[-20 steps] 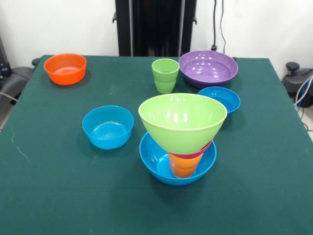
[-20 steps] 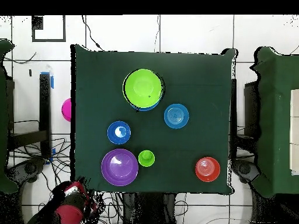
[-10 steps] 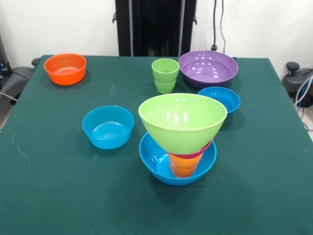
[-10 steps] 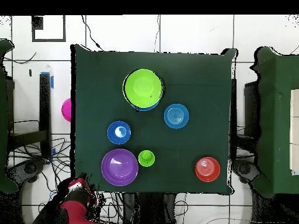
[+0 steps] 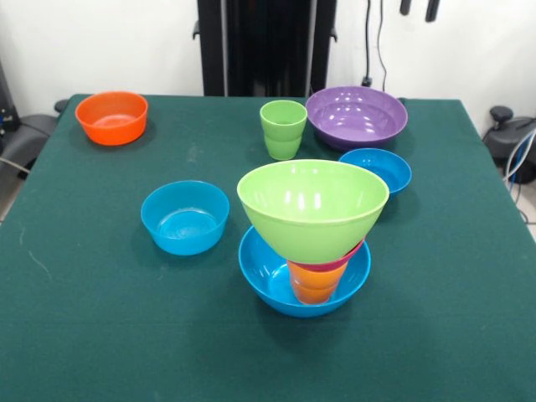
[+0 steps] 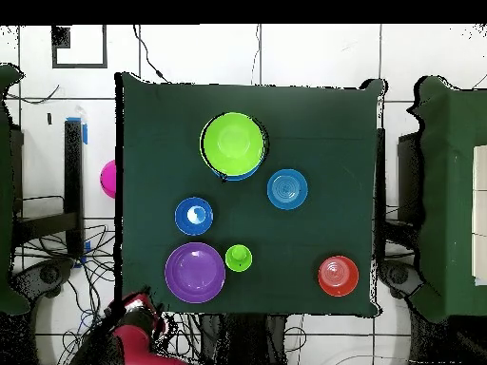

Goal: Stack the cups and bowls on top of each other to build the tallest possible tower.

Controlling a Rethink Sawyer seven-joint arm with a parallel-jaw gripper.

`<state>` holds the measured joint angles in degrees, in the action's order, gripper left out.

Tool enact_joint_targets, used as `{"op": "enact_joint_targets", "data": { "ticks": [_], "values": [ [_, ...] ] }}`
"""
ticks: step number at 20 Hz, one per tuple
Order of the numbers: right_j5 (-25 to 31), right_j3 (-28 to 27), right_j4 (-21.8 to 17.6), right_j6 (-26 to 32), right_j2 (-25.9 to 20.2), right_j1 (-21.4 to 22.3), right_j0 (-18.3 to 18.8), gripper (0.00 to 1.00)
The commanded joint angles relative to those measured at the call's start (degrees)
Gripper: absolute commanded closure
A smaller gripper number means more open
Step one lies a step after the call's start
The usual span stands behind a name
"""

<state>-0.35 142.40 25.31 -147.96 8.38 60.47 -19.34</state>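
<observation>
A tower stands near the table's front: a large blue bowl (image 5: 272, 272) holds an orange-yellow cup (image 5: 316, 283), with a pink-red bowl's rim (image 5: 355, 252) over it and the large lime green bowl (image 5: 311, 205) on top. From above the lime bowl (image 6: 233, 141) hides most of the rest. Loose on the cloth are a light green cup (image 5: 283, 128), a wide purple bowl (image 5: 357, 115), two small blue bowls (image 5: 375, 168) (image 5: 185, 217) and a small orange bowl (image 5: 111, 117). My gripper (image 5: 419, 8) shows only its two dark tips at the top edge, apart and empty, high up near the purple bowl.
The green tablecloth (image 5: 100, 318) covers the whole table. The red arm (image 6: 133, 328) sits off the table's edge near the purple bowl (image 6: 195, 272). A pink round thing (image 6: 108, 179) lies beside the table on the floor side. Cables run along the floor there.
The red arm has swung closer to the table's edge in the overhead view, and the gripper's tips have come into the front view at the top right. Cups and bowls are unmoved.
</observation>
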Motion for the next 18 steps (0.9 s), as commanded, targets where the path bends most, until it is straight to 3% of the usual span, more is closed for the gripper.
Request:
{"op": "enact_joint_targets", "data": {
  "ticks": [1,7,18],
  "values": [
    [-9.16,7.10,-2.74,-16.80,-11.61,-8.81,3.43,0.00],
    [-15.70,6.42,-4.87,-18.68,-14.03,-14.75,5.50,0.00],
    [-23.04,3.19,-5.46,-23.07,-15.33,-24.02,4.07,0.00]
  ]
}}
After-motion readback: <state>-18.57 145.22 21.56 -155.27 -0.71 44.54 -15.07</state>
